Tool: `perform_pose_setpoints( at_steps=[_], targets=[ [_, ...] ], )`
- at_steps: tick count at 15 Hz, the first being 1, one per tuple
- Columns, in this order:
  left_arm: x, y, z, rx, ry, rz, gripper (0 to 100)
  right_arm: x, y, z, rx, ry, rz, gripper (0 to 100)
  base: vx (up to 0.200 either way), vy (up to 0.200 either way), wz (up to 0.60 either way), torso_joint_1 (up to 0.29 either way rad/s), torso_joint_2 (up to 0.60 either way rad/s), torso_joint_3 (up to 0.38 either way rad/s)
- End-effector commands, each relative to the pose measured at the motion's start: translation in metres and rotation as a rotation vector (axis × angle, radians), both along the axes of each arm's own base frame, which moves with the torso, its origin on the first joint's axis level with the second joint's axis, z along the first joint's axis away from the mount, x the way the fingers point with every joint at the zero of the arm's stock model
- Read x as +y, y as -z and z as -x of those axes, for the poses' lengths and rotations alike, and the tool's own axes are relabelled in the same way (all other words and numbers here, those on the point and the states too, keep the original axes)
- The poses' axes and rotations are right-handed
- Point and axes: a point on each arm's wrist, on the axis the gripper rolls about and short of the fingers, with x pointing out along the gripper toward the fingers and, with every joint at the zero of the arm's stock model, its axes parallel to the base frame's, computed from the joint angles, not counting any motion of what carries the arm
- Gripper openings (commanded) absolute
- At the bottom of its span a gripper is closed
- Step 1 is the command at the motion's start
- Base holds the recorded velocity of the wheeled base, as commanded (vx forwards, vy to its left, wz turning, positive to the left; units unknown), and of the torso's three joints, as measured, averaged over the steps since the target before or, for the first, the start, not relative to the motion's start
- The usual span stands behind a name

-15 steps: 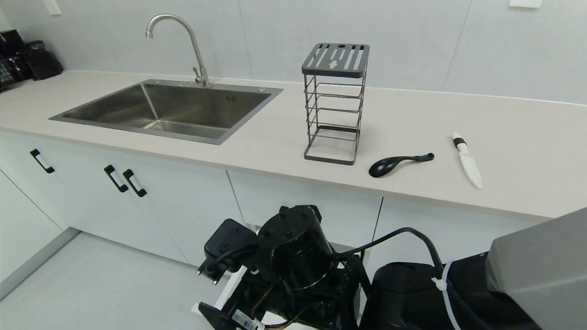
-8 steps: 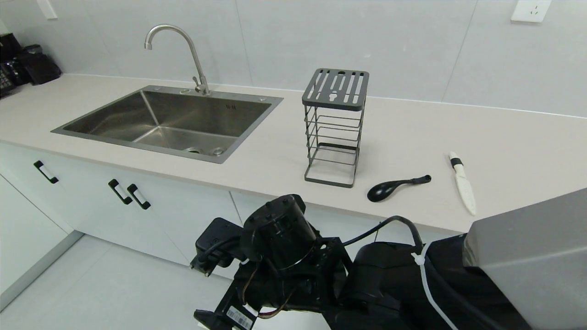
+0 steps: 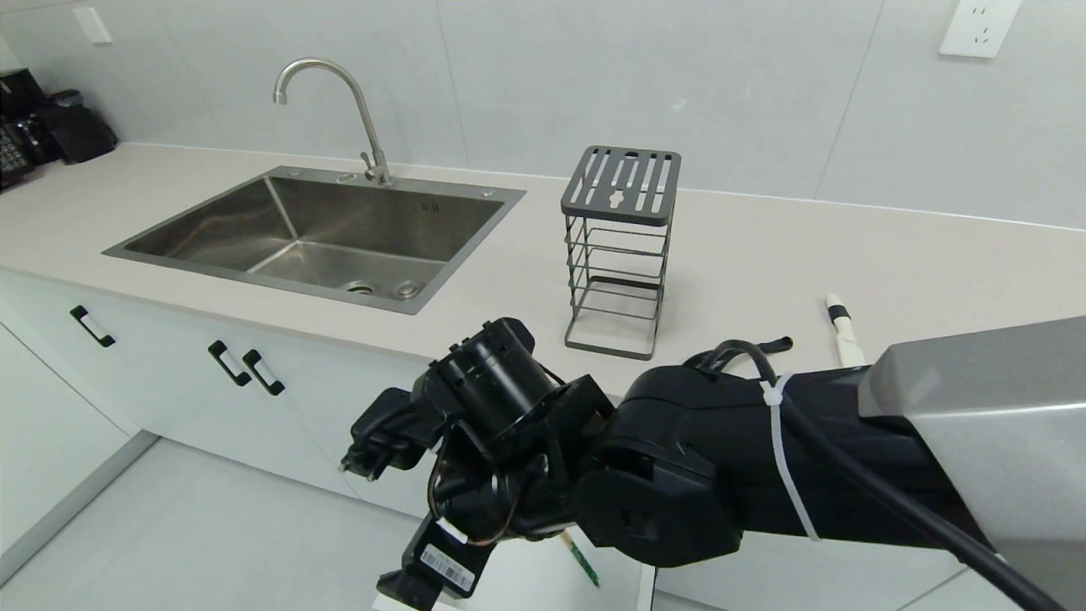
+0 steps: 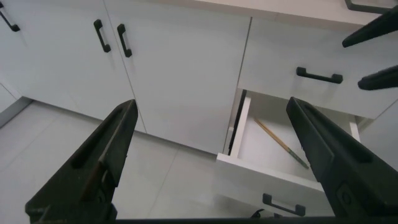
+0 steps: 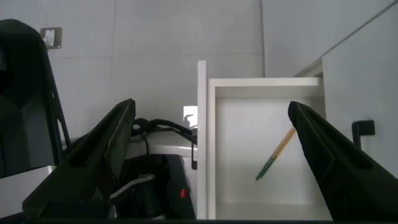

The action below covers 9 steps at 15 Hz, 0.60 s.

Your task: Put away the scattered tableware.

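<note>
while hanging in front of the white cabinet doors (image 4: 174,68), holds left gripper (image 4: 210,106) spread wide, with nothing between the fingers. looks past it down into an open drawer (image 4: 267,168), white inside, with one chopstick (image 4: 281,144) lying slantwise on its floor. spreads right gripper (image 5: 211,107) just as wide, likewise gripping nothing, facing that same drawer and chopstick. up on the counter (image 3: 764,255), finds a wire rack (image 3: 619,255) standing upright near the middle, a slotted plate on top. at about 4 o'clock from the rack's foot, close to the counter's front edge, shows a black spoon (image 3: 776,344), only the handle tip clear of a black robot arm (image 3: 679,458). further toward 3 o'clock, shows a white knife (image 3: 844,339) with a black band, lying flat, near end hidden behind that arm. apart from each other, spoon and knife. at 9 o'clock from the rack, has a steel sink (image 3: 382,212) set into the counter, with a curved tap (image 3: 356,110) at the 12 o'clock rim. at the counter's far 9 o'clock end, dark appliances (image 3: 51,119).
</note>
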Motion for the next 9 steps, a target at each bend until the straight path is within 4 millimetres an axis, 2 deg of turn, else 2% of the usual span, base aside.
perform_pose_setpoints(
  at_steps=[1, 4, 5, 6, 9],
  targets=[
    [0.000, 0.000, 0.000, 0.000, -0.001, 0.000, 100, -0.026, 0.002, 0.013, 0.030, -0.001, 0.055, 100, 0.000, 0.000, 0.00, 0.000, 0.00, 0.000],
    [0.000, 0.000, 0.000, 0.000, -0.001, 0.000, 100, -0.052, 0.001, 0.023, -0.001, 0.014, -0.006, 100, 0.000, 0.000, 0.00, 0.000, 0.00, 0.000],
    [0.000, 0.000, 0.000, 0.000, -0.001, 0.000, 100, -0.052, 0.001, 0.023, -0.001, 0.014, -0.006, 100, 0.000, 0.000, 0.00, 0.000, 0.00, 0.000],
    [0.000, 0.000, 0.000, 0.000, -0.001, 0.000, 100, -0.072, -0.005, 0.022, -0.028, 0.041, -0.052, 100, 0.000, 0.000, 0.00, 0.000, 0.00, 0.000],
    [0.000, 0.000, 0.000, 0.000, -0.001, 0.000, 100, -0.117, -0.005, 0.041, -0.023, 0.065, -0.042, 100, 0.000, 0.000, 0.00, 0.000, 0.00, 0.000]
  ],
)
